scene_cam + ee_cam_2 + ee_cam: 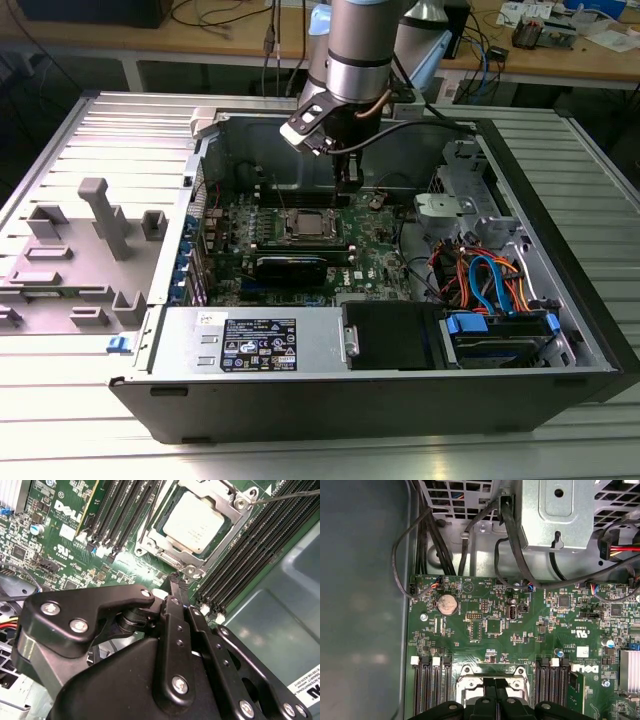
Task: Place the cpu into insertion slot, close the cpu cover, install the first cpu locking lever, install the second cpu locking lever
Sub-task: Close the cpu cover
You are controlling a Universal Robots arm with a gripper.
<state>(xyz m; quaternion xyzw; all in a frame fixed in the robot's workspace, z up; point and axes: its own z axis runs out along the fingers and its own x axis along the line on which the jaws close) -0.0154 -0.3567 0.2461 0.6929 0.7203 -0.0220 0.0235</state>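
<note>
Fingers pinched together on nothing, the gripper hangs with the cpu cover just beyond its tips, so a sideways slip risks gouging the memory slots alongside.

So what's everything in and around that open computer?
Computer case: one, black and grey, open on the table.
Circuit board: one, green, inside the case.
Chip: one, silver-grey, seated mid-board.
Cover frame: one, silver, around the chip.
Memory slots: several, black, flanking the chip.
Coin battery: one, silver, on the board.
Cables: several, blue and orange, the exterior view's right.
Plastic holder: one, grey, the exterior view's left.
Arm: one, silver-grey, above the case.
Tool: one, black, shut, near the chip.
</note>
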